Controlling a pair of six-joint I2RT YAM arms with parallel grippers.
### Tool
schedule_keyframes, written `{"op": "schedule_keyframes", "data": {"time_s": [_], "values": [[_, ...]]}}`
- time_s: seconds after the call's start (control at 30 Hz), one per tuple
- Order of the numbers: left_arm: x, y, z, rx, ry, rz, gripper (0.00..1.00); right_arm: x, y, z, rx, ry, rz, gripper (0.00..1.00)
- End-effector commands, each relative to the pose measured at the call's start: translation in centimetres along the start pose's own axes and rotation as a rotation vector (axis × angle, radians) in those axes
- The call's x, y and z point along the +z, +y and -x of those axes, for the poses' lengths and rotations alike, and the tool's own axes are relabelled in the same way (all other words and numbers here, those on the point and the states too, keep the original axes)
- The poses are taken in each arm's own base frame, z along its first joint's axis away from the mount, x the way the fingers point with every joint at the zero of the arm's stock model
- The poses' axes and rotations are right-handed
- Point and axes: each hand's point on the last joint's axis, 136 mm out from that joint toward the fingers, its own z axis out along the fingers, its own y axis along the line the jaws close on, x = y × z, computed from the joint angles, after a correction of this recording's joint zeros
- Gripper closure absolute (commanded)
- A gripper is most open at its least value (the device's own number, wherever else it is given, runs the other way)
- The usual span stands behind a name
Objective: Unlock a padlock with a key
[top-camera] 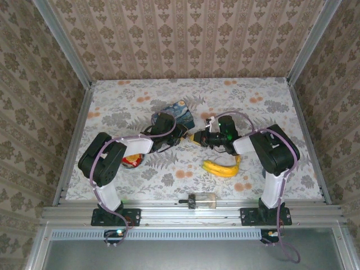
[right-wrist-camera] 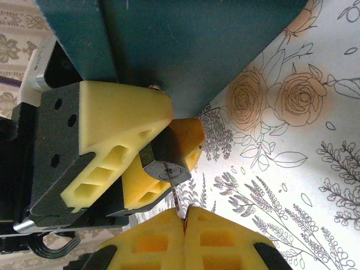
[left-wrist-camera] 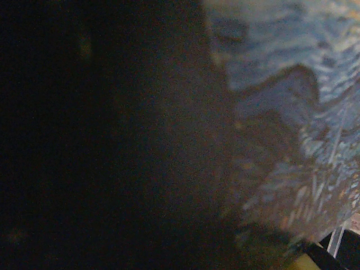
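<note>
L arm (top-camera: 104, 162), R arm (top-camera: 275, 149): black joints, white links.
Cables (top-camera: 132, 138): lilac, looped.
R pincer (right-wrist-camera: 184, 218): yellow fingers, slot cut-outs.

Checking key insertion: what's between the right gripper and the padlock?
Right wrist view: just the key, its thin blade running from the shut right gripper up to the padlock keyhole face. Nothing else in that gap.
</note>
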Motion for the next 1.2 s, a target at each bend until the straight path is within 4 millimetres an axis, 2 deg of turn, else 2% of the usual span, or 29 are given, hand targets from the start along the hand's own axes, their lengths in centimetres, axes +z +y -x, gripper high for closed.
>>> {"op": "schedule_keyframes", "data": {"time_s": [0.0,0.33,0.67,1.17], "values": [[0.0,3.1,-6.2,-0.06,0.245,0.086,1.0,0.4,3.2,2.8,-0.138,-0.021,0.076,1.0],[-0.2,2.5,-6.6,-0.041,0.252,0.071,1.0,0.9,3.5,3.2,-0.232,0.022,0.092,1.0],[-0.4,2.4,-7.0,-0.024,0.263,0.078,1.0,0.5,4.1,3.9,-0.356,0.071,0.147,1.0],[0.2,1.9,-7.9,-0.02,0.303,0.062,1.0,0.6,5.6,5.4,-0.502,-0.011,0.189,0.98]]}}
